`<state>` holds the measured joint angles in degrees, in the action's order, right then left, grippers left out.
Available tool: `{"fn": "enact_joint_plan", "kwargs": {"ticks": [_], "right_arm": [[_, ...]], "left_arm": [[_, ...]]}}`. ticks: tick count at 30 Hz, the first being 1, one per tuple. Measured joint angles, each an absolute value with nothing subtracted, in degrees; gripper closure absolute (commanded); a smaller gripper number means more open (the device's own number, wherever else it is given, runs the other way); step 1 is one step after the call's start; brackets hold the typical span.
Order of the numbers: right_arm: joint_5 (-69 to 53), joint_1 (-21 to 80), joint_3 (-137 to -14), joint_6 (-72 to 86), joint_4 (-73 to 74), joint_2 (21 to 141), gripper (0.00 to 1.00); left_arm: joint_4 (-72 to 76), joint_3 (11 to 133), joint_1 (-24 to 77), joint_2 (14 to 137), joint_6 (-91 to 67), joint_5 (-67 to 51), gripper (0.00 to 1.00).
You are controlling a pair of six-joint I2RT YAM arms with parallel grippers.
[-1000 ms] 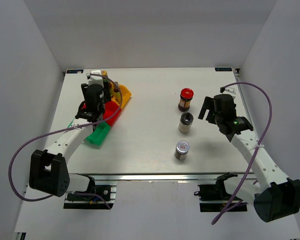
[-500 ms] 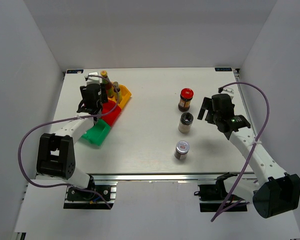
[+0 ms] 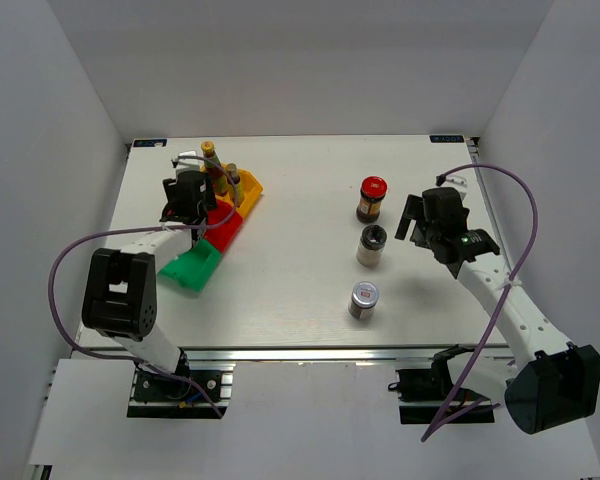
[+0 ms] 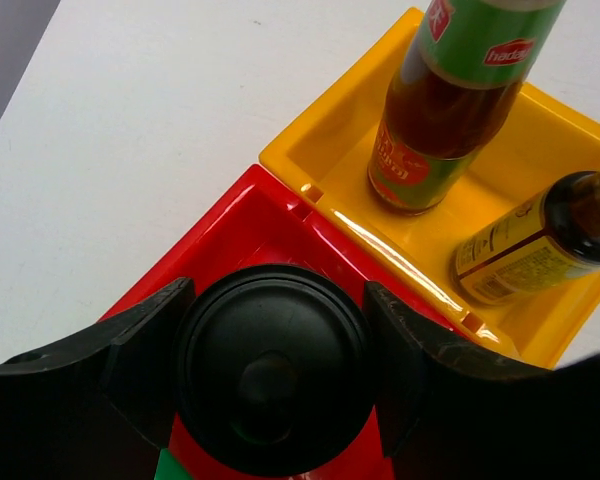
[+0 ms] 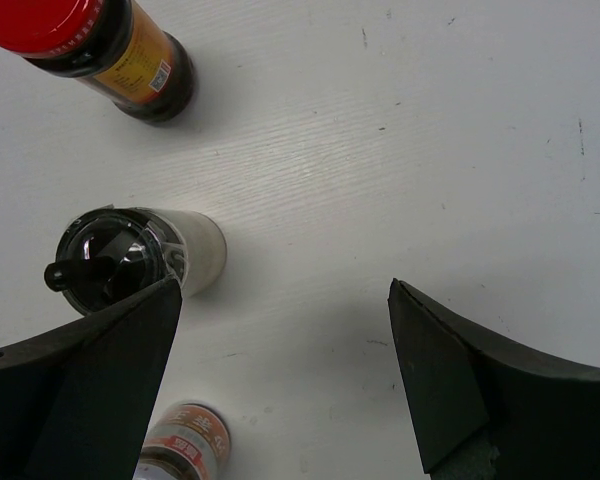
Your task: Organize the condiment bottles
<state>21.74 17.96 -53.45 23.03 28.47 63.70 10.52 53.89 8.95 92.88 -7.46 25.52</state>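
My left gripper [image 3: 185, 197] [image 4: 275, 325] is shut on a black-capped shaker [image 4: 270, 375], holding it over the red tray [image 3: 223, 230] [image 4: 242, 215]. Only the shaker's cap shows. Two slim sauce bottles [image 3: 212, 157] [image 3: 232, 176] stand in the yellow tray [image 3: 249, 190]; in the left wrist view one is upright [image 4: 435, 110] and one leans [image 4: 540, 240]. A red-capped dark jar [image 3: 373, 198] [image 5: 90, 50], a second black-capped shaker [image 3: 371, 245] [image 5: 130, 260] and a silver-lidded jar [image 3: 363, 299] [image 5: 185, 450] stand in a column at the right of centre. My right gripper [image 3: 414, 220] [image 5: 280, 370] is open and empty, just right of that shaker.
A green tray [image 3: 192, 268] lies at the near end of the tray row, next to the red one. The table's left edge [image 3: 120, 200] is close to the trays. Grey walls enclose the table on three sides.
My left arm has lowered its gripper, which stayed over the red tray; the two sauce bottles are now uncovered. My right gripper has barely shifted.
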Motion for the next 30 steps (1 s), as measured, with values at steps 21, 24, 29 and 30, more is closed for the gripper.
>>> {"fn": "enact_joint_plan", "kwargs": {"ticks": [21,24,29,30], "right_arm": [[20.73,17.96,-53.45,22.48,29.12,65.73,0.11],[19.05,17.96,-53.45,21.91,29.36,65.73,0.11],[14.87,17.96,-53.45,20.4,29.56,65.71,0.11],[13.65,17.96,-53.45,19.92,29.43,65.71,0.11]], "left_arm": [[3.55,56.84,8.84,93.32,-11.51,29.32,0.02],[0.4,57.89,8.84,90.39,-12.05,28.45,0.02],[-3.18,58.81,8.84,81.62,-13.08,23.9,0.02],[-3.64,58.85,8.82,79.53,-13.26,22.06,0.02]]}}
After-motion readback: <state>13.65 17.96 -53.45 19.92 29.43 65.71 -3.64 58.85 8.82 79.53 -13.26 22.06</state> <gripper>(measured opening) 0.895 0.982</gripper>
